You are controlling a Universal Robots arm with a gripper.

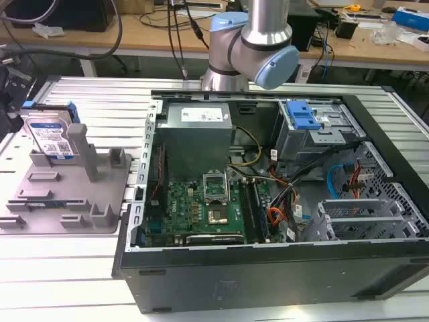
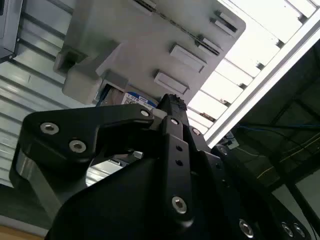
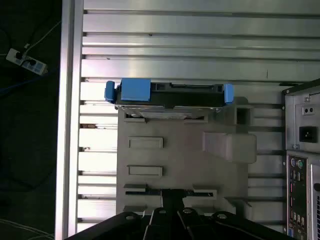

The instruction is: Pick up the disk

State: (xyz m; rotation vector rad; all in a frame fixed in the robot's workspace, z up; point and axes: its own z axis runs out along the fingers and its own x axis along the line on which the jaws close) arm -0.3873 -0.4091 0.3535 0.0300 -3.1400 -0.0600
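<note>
Disk (image 1: 50,137), exterior view: standing on edge in grey fixture (image 1: 80,208) at the exterior view's left, beside open computer case (image 1: 268,282); second wrist view: gripper (image 2: 172,112) near what seems the disk's label; first wrist view: gripper clear of disk, grip state cannot be told.

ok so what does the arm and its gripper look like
The arm is a silver metal tube with rounded light blue caps at the joints. The gripper is matte black, built of angular links dotted with silver screw heads.
</note>
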